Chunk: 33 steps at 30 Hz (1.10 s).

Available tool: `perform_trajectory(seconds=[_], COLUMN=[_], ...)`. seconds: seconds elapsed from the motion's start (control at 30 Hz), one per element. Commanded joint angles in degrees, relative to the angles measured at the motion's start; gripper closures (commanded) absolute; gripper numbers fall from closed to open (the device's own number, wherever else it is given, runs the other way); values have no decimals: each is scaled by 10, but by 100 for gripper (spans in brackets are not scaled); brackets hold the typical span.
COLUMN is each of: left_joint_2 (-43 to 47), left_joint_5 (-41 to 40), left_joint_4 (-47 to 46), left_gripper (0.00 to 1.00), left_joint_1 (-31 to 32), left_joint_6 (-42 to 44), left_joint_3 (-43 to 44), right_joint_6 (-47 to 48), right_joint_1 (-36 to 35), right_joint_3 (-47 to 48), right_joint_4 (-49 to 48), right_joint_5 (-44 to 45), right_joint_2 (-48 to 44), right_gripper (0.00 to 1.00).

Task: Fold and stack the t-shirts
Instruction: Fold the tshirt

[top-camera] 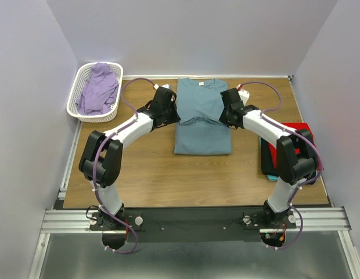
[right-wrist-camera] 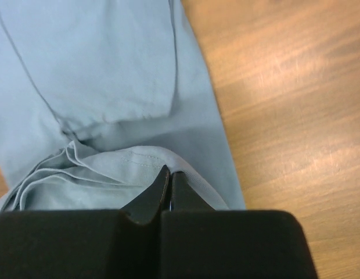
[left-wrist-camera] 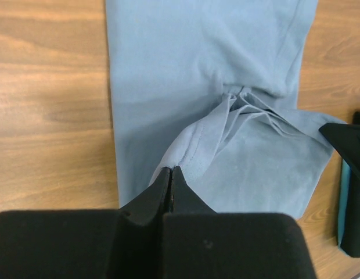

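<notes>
A: So, where is the blue-grey shirt [top-camera: 202,138]?
B: Middle of the counter [top-camera: 157,174], collar by the far edge, sleeves folded in, cloth puckered across its middle.
A: And what holds it?
B: At its left side the left gripper [left-wrist-camera: 170,176] pinches a bunched fold; at its right the right gripper [right-wrist-camera: 170,176] clamps a hemmed fold.

The blue-grey shirt [top-camera: 202,138] lies flat in the middle of the worktop [top-camera: 168,180], neck far, cloth bunched up halfway. The red shirt [top-camera: 297,127] sits folded at the right.
</notes>
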<state>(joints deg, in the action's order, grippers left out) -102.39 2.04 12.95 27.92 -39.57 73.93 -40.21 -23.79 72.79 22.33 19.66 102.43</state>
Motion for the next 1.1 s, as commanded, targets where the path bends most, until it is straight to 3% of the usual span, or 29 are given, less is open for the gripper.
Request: perform_trajectory(seconds=[0.0,0.1,0.17,0.2,0.23,0.3,0.33,0.43,0.57,0.8,1.07], left_joint_2=[-19,-39,-64,-76,-97,-111,-115,-90,-55,-22,-45], left_joint_5=[-8,-3,9,9,21,43,54,53,47,77,82], left_joint_4=[1,-4,-14,-9,-2,-6,-5,-9,-10,-33,-50], left_gripper=[100,100,100,95,82,61,47,38,39,72,84], left_joint_1=[-16,-26,-33,-37,-43,-59,-63,-75,-79,-40,45], left_joint_6=[16,30,47,50,53,57,61,64,57,28,14], left_joint_3=[38,60,80,89,96,107,108,98,78,29,2], right_joint_6=[14,19,21,28,31,40,41,44,40,8,-18], right_joint_1=[17,29,37,39,40,48,52,57,57,1,-12], right_joint_3=[43,57,69,74,82,103,106,104,75,-25,-135], right_joint_4=[-13,-14,-14,-15,-15,-15,-15,-15,-15,-26,-51], right_joint_5=[-8,-22,-30,-34,-37,-52,-58,-66,-80,-104,-106], right_joint_2=[17,40,59,65,82,92,92,75,37,-30,-73], right_gripper=[100,99,90,83,66,55,47,35,32,35,48])
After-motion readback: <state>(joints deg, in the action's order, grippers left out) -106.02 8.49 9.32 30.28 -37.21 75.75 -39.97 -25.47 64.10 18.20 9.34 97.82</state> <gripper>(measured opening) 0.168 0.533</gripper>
